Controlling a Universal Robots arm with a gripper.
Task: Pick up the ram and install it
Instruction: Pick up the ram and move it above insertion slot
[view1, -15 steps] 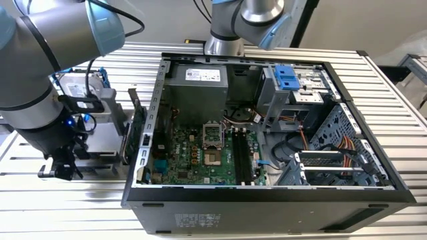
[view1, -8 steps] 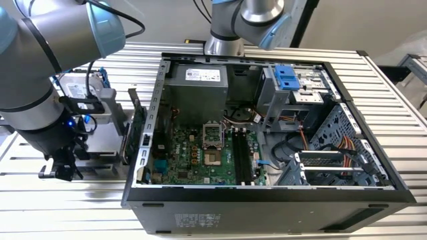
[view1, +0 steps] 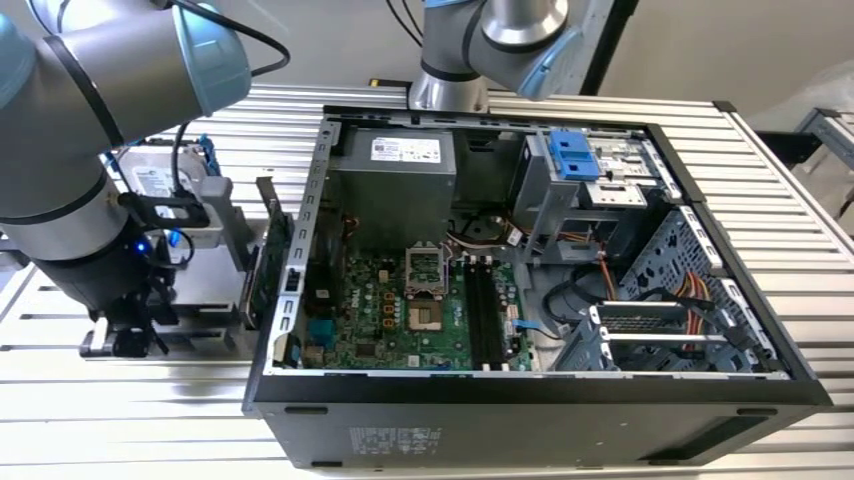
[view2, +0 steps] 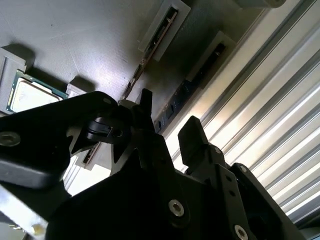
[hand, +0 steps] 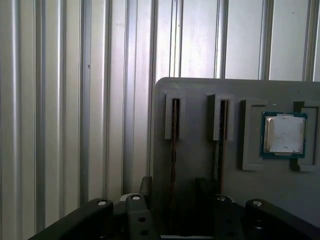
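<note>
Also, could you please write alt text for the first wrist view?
The open end effector lines up around the ram, one of two sticks standing on edge in slots of a gray holder on a ribbed metal table. A processor chip sits in a recess beside them.

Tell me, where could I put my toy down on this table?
The ribbed silver table is bare at the exterior view's lower left, beside the open black computer case. Crowded: farther back there, the grey holder tray and grey robot arm.
</note>
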